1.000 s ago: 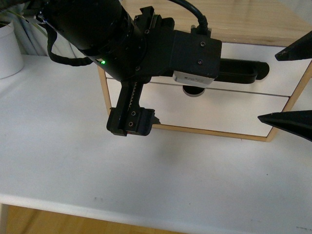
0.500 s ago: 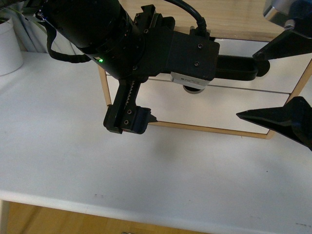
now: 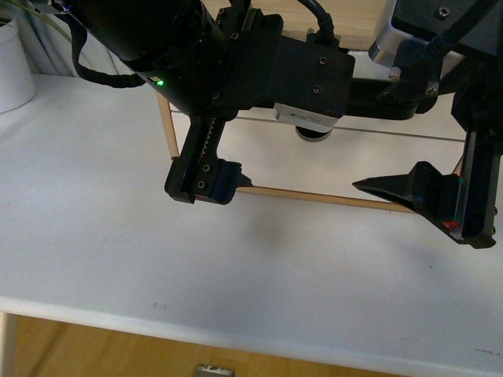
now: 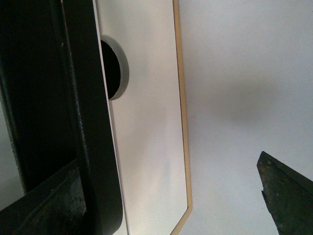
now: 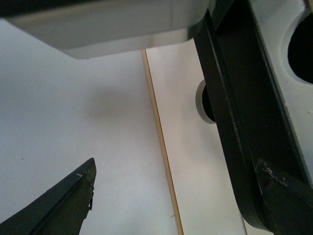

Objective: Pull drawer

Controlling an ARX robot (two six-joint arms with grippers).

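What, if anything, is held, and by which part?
Nothing is clamped: the left gripper and right gripper are open, each with one finger at the black bar handle of the drawer.

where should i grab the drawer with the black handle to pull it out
Take the long black bar handle on the drawer, coming straight at its white front. The bar runs level across the front, so set the jaws one above and one below it. Close across its thin width, then pull back toward the robot.
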